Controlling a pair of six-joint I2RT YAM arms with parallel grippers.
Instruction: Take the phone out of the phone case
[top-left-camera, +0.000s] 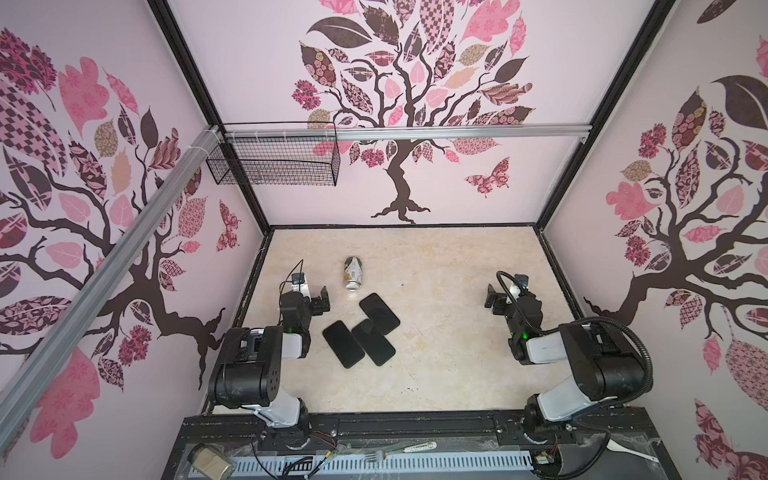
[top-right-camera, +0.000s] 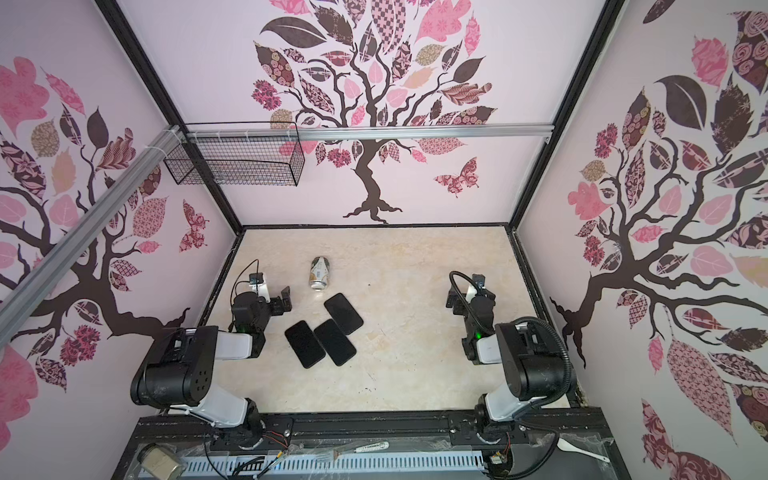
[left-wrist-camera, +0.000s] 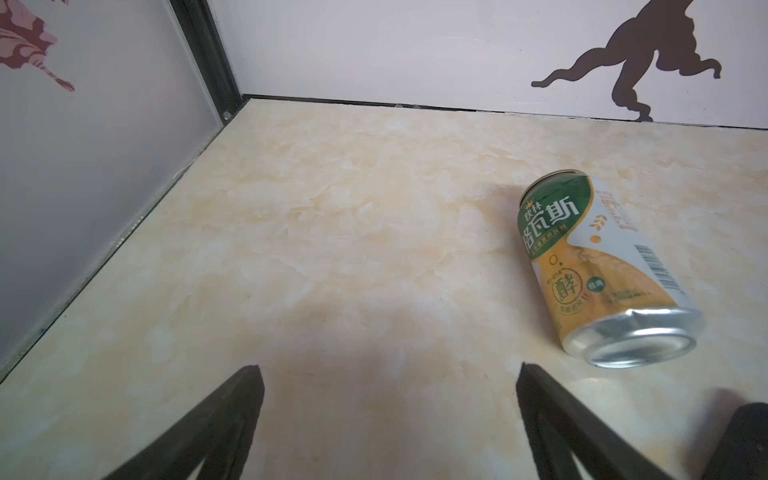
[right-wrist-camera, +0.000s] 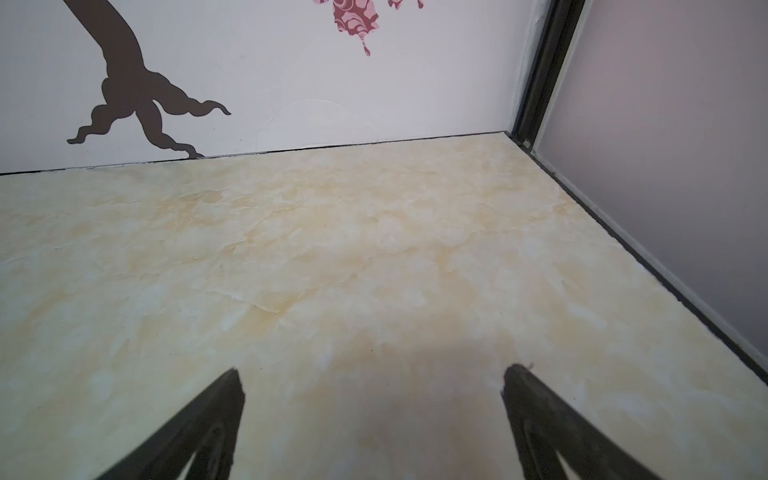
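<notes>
Phones (top-left-camera: 372, 343) untouched; left claw (left-wrist-camera: 390, 372), right claw (right-wrist-camera: 372, 370) agape, hovering low.

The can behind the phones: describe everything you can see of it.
The can is a metal drink can lying on its side on the marbled beige tabletop. Its label is green with white Chinese characters at the far end, then white and orange-yellow, with a barcode. The bare silver concave base faces the robot, and its side looks dented near that end. In both top views it lies apart from the nearest phone. Only the tabletop touches it.
</notes>
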